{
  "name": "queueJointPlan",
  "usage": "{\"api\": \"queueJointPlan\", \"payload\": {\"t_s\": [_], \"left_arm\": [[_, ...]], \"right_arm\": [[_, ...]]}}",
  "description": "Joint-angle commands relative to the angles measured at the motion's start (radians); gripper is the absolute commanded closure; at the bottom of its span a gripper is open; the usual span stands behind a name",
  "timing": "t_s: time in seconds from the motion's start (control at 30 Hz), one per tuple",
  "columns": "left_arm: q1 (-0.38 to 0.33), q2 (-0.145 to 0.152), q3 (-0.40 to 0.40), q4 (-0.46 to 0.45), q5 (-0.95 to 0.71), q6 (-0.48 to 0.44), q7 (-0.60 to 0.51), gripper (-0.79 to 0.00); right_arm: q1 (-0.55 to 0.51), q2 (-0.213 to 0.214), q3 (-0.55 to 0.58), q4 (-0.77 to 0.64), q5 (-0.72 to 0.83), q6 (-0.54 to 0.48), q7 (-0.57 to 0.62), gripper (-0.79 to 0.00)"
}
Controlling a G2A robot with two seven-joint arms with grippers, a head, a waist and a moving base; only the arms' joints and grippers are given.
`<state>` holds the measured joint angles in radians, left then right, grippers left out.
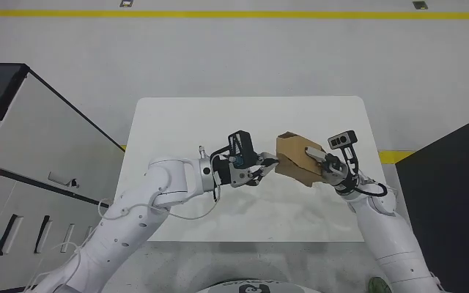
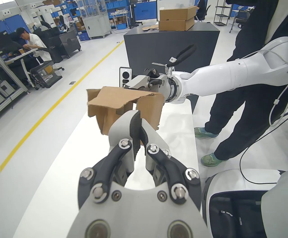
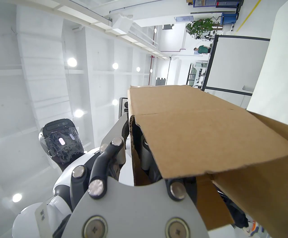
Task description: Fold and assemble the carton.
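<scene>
A brown, partly folded carton is held well above the white table, right of its middle, with loose flaps hanging on its near side. My right gripper is shut on the carton's top wall. One finger sits outside the wall and the other inside the box. My left gripper is shut, with its tips right at the carton's side flap on the opposite end. Whether they touch the flap is unclear.
A dark cabinet beyond the table's right end carries two closed cardboard boxes. A black-framed one stands off the table's left edge. The table's left half is bare.
</scene>
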<state>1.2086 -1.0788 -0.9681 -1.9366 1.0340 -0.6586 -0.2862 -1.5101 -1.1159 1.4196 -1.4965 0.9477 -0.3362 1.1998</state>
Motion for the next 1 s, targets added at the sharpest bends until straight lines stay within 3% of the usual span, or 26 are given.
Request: {"api": "queueJointPlan", "payload": {"t_s": [0.0, 0.27, 0.97], "left_arm": [[0.01, 0.003, -0.017, 0.001, 0.002, 0.004, -0.003, 0.0], [0.02, 0.005, -0.034, 0.001, 0.014, 0.006, 0.002, 0.0], [-0.045, -0.02, 0.065, 0.019, 0.026, -0.014, -0.019, 0.0]], "right_arm": [[0.001, 0.0, 0.004, 0.004, 0.001, 0.001, 0.005, 0.0], [0.011, 0.001, 0.001, 0.023, -0.024, 0.031, 0.036, 0.0], [0.03, 0.009, -0.028, 0.033, -0.222, 0.076, -0.003, 0.0]]}}
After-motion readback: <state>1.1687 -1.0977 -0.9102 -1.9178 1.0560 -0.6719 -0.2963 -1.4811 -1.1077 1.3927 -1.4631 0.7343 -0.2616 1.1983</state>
